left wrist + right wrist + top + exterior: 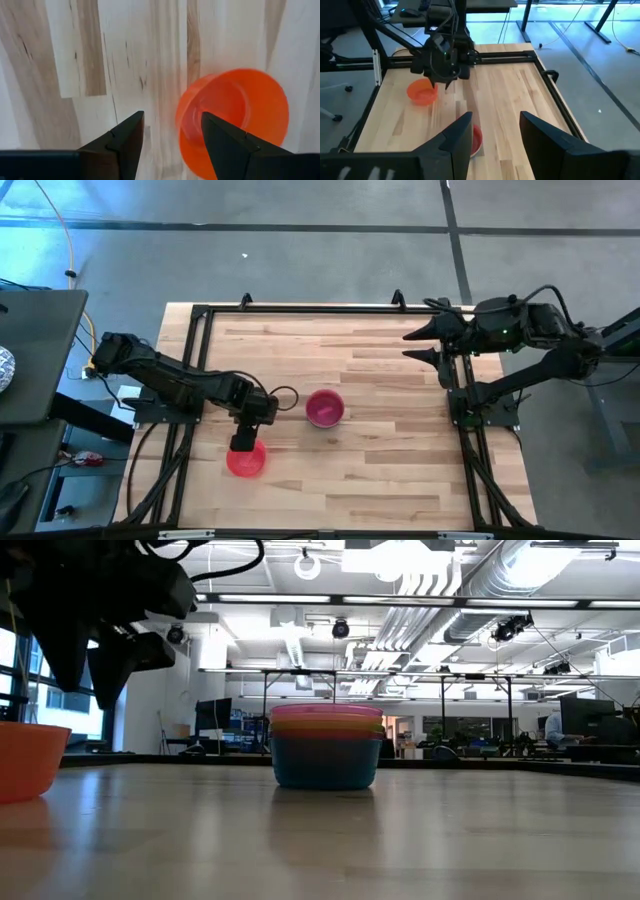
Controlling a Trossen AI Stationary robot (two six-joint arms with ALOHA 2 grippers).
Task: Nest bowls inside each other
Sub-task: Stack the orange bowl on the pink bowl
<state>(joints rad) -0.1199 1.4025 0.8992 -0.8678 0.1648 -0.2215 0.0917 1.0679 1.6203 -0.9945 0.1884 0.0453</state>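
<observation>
A red bowl (246,461) stands upright on its base near the table's front left; it also shows in the low view (25,760). My left gripper (243,443) hangs open just above it, pointing down. One finger (227,145) is over the bowl's (240,110) inside, the other (130,145) over bare table beside its rim. A stack of nested bowls (327,745), pink on top and teal blue at the bottom, rests mid-table (324,408). My right gripper (418,345) waits open, raised at the far right.
A black metal frame (200,360) runs along the wooden table's (390,460) edges. Bare wood lies between the red bowl and the stack, and over the table's right half. Desks and lab gear stand in the room beyond.
</observation>
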